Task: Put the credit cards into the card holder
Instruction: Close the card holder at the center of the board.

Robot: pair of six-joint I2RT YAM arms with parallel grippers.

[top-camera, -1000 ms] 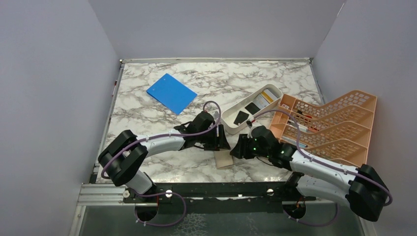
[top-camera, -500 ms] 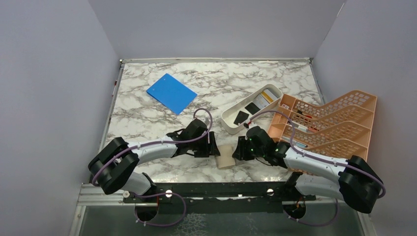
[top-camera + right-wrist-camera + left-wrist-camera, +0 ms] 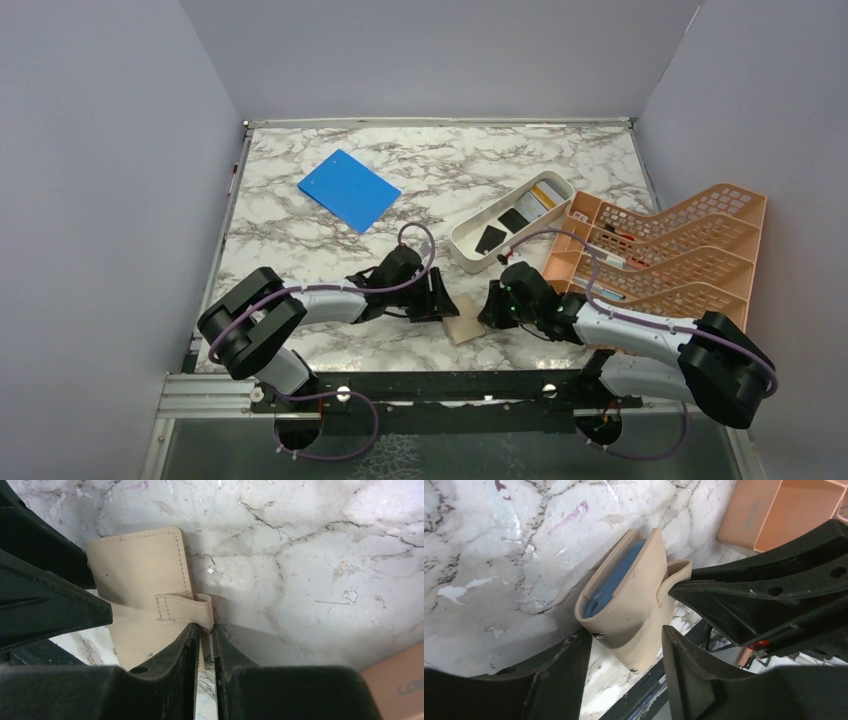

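Two grippers now crowd one small target. Top view: vs a sec ago the left gripper [image 3: 447, 305] has come down close beside the card holder [image 3: 462, 328], and the right gripper [image 3: 487, 310] has edged in on the other side. The holder has shifted slightly and turned askew. The credit cards [image 3: 513, 218] lie in the white tray [image 3: 458, 243], well apart from the holder. The blue board [image 3: 348, 189] and orange rack [image 3: 670, 255] are unmoved. My read: still at the opening-the-holder stage, w/ no tray card loaded yet. Left wrist view: the holder is tipped up, its mouth gaping a little w/ a light-blue layer [image 3: 613, 586] inside (card or lining, can't tell). The end w/ the snap stud [image 3: 598, 635] sits btwn the wide-set fingers and both seem to touch it, but real clamp or mere bracing, can't tell. Right wrist view: the jaws have narrowed to a slit and pinch the end of the strap tab [image 3: 180, 609], so that pincer grips the holder by its strap. Writing: none on the holder. There are embossed letters on the rack's corner at the frame edge, cut off and not readable. Card print in the tray is too small to read.
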